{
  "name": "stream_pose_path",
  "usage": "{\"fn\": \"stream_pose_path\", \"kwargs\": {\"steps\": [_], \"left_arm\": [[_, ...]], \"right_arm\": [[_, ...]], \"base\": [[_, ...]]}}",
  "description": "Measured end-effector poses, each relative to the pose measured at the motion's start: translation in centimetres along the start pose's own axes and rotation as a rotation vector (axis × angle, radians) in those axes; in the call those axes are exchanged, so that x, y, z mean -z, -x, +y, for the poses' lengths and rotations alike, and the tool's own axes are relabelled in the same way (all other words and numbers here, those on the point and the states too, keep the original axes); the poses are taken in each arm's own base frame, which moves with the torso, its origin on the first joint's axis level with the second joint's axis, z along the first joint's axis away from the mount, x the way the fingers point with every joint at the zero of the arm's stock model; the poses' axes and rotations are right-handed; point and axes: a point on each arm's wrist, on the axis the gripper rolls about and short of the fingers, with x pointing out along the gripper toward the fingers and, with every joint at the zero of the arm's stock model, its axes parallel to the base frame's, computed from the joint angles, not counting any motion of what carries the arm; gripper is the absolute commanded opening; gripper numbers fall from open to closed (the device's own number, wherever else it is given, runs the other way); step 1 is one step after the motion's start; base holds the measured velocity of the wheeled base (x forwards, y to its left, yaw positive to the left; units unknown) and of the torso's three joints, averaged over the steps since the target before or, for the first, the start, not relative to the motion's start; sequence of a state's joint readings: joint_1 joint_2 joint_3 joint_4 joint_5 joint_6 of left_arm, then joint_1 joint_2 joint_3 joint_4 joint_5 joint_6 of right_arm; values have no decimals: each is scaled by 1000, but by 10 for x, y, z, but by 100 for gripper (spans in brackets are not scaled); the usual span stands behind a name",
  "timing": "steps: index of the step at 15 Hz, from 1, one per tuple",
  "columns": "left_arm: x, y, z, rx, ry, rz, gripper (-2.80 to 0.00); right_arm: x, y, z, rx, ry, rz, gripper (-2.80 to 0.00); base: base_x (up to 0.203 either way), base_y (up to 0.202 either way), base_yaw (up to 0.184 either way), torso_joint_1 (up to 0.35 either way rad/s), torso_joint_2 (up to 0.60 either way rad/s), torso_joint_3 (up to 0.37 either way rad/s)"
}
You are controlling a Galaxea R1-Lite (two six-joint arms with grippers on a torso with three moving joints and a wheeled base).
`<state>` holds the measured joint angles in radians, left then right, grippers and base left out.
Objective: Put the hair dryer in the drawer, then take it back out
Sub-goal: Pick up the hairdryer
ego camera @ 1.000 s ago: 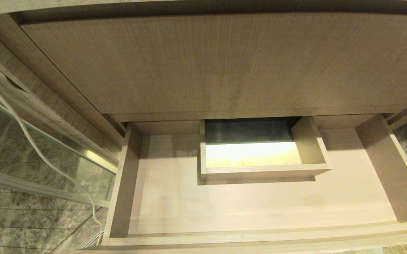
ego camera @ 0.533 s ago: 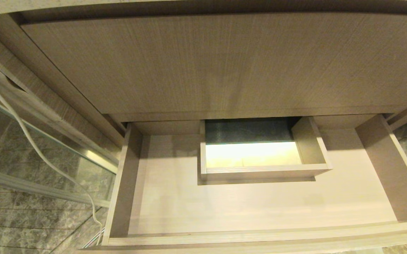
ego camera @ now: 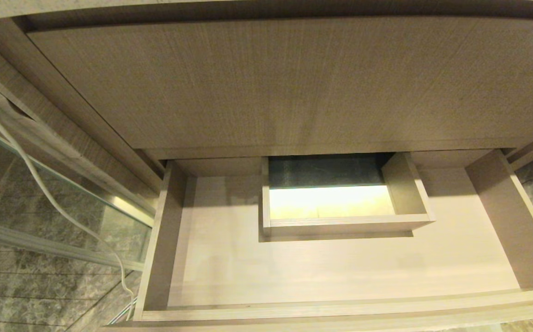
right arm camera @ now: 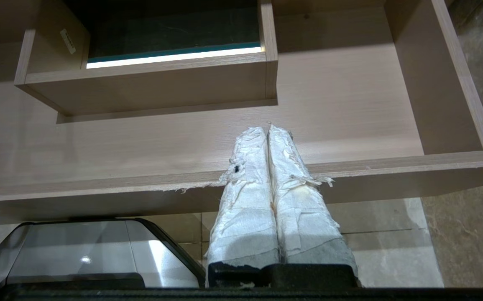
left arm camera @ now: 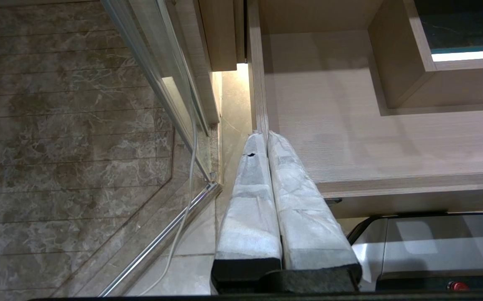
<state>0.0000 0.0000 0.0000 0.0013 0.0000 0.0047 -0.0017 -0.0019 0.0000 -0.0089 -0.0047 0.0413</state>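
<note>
Nearest the robot, both arms hang parked below the front edge of the pulled-out drawer (ego camera: 340, 272). The left gripper (left arm camera: 265, 136) has its tape-wrapped fingers (left arm camera: 295, 192) pressed together on nothing, its tips pointing at the drawer's left front corner, just beside the left side wall. The right gripper (right arm camera: 268, 129) is likewise clenched and empty, its frayed white fingers (right arm camera: 245, 196) pointing over the front rail toward the right half of the drawer floor. Beyond the tips, the drawer's pale floor lies bare in every view. Further back sits the boxed cut-out (ego camera: 335, 221), open to a bright strip and dark stone beneath, and behind it rises the taller wood-grain panel (ego camera: 266, 87). The hair dryer cannot be seen in any of the three views, so neither its direction from either gripper nor the lie of its barrel can be told. The one hint is a white cord (ego camera: 40, 184) trailing down the glass partition (ego camera: 123, 221) on the robot's left, and whether that cord belongs to the dryer cannot be told. If it does, the dryer probably lies up and to the left, out of view, and the left arm would be the nearer one. The drawer, at least, is open and ready to receive it.
</note>
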Motion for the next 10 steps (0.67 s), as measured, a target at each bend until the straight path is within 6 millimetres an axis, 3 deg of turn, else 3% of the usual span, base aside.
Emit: {"fn": "stream_pose_path", "kwargs": {"steps": [10], "left_arm": [[0, 0, 0, 0, 0, 0, -280]], "right_arm": [[0, 0, 0, 0, 5, 2, -280]], "base": [[0, 0, 0, 0, 0, 0]]}}
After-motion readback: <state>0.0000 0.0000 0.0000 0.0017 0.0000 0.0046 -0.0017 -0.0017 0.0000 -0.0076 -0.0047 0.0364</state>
